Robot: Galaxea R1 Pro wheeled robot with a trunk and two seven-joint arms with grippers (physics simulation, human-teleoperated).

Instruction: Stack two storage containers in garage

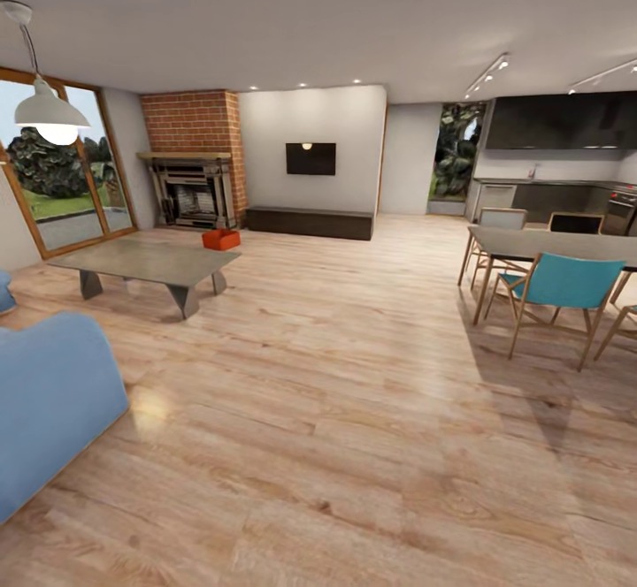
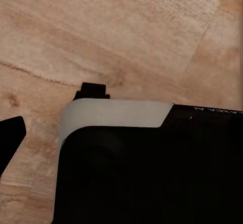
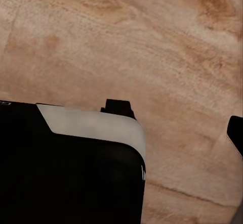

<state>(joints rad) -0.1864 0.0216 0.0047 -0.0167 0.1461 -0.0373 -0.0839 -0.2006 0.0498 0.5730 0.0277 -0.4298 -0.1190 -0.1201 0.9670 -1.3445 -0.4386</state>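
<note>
Left gripper (image 2: 50, 115): two dark fingertips show in the left wrist view, one near the robot's black and white body panel (image 2: 147, 168), the other at the frame edge, set well apart, nothing between them, wood-plank floor (image 2: 126, 32) beneath. Right gripper (image 3: 177, 120): same picture in the right wrist view, two dark tips spread wide with bare planks between, holding nothing, touching nothing. Both arms appear tucked close to the body, pointing down. Outward, head view: the robot stands in the living room on light wood planks, blue sofa (image 1: 49, 401) near at the left, low grey coffee table (image 1: 146, 262) ahead of it. One orange-red storage container (image 1: 221, 239) sits on the floor just beyond the table's far corner, before the brick fireplace (image 1: 195, 163) and near the end of the long dark cabinet (image 1: 310, 222) under the wall TV (image 1: 310, 158). Whether that orange shape is one bin or two close together cannot be told at this range. Dining table (image 1: 548, 244) and teal chair (image 1: 562, 286) to the right, kitchen behind. Judgement: task at its very start. Nothing picked up, nothing carried, garage not reached; approach, both pickups, transport and stacking all remain.
</note>
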